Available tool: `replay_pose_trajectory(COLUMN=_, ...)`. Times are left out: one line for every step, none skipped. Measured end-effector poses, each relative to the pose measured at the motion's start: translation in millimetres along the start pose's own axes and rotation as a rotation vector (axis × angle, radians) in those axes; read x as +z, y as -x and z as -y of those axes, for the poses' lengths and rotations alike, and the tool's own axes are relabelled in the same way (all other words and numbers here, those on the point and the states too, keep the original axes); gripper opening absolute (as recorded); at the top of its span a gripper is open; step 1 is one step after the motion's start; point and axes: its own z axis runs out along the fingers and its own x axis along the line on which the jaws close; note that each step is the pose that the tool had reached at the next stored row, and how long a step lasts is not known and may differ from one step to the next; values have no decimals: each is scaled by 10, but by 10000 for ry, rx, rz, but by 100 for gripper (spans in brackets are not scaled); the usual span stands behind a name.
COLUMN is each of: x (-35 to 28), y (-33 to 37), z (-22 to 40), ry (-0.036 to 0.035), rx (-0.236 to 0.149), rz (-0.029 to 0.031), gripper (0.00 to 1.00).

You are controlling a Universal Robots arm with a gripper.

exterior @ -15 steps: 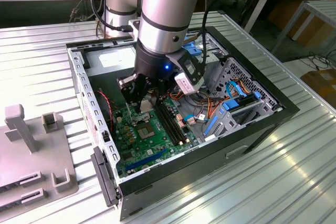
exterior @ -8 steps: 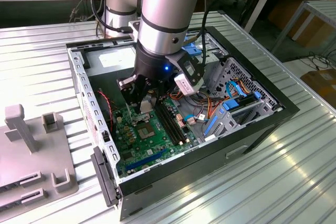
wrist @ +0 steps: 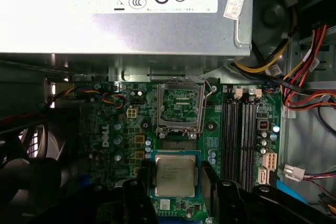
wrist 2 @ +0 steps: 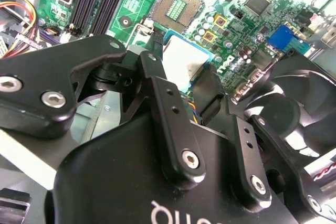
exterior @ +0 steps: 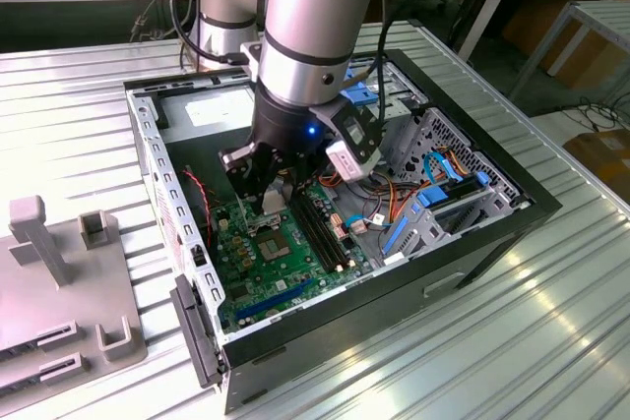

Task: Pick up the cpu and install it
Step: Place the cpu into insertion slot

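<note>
The tool (wrist: 176,195) holds the cpu (wrist: 176,176) between its two black fingers (wrist: 137,199), with the silvery top towards the camera, over the green motherboard (wrist: 110,129). The open socket (wrist: 181,108) is near the cpu but apart from it. Beside the socket run the memory slots (wrist: 241,135). Beyond is a grey power supply (wrist: 126,30) with a white label, and coloured cables (wrist: 304,82) next to it.

One cpu (wrist: 176,176), one gripper (wrist: 176,192) (two fingers (wrist: 215,195))

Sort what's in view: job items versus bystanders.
Job: silvery-grey flat square cpu, black gripper clamping it, open metal-framed socket on green motherboard.
Bystanders: grey metal power-supply box, black memory slots, coloured cables, black fan.
</note>
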Motion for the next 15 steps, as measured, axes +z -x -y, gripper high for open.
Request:
replay_pose_trajectory(x=3, y=0, z=0, ry=0, rx=1, rz=0, gripper=47)
replay_pose_trajectory(x=8, y=0, z=0, ry=0, rx=0, rz=0, gripper=47)
replay_pose_trajectory(x=10, y=0, z=0, ry=-1, rx=0, rz=-1, gripper=47)
replay_pose_trajectory(x=13, y=0, z=0, ry=-1, rx=0, rz=0, gripper=47)
replay_pose_trajectory(x=16, y=1, z=0, ry=0, rx=0, rz=0, gripper=47)
replay_pose_trajectory(x=18, y=0, z=0, ry=-1, rx=1, rz=0, gripper=47)
replay_pose_trajectory(x=21, y=0, z=0, ry=0, rx=2, rz=0, gripper=47)
replay_pose_trajectory(x=25, y=0, z=0, ry=1, rx=2, rz=0, gripper=47)
replay_pose_trajectory(x=27, y=0, z=0, ry=0, rx=1, rz=0, gripper=47)
replay_pose_trajectory(x=30, y=1, z=0, ry=-1, rx=1, rz=-1, gripper=47)
replay_pose_trajectory(x=32, y=0, z=0, ry=-1, rx=1, rz=0, gripper=47)
replay_pose_trajectory(x=35, y=1, z=1, ry=0, rx=1, rz=0, gripper=47)
replay_pose_trajectory(x=36, y=1, z=2, ry=0, rx=0, rz=1, gripper=47)
replay_pose_trajectory(x=35, y=1, z=3, ry=-3, rx=1, rz=0, gripper=47)
replay_pose_trajectory(x=35, y=1, z=3, ry=-4, rx=1, rz=0, gripper=47)
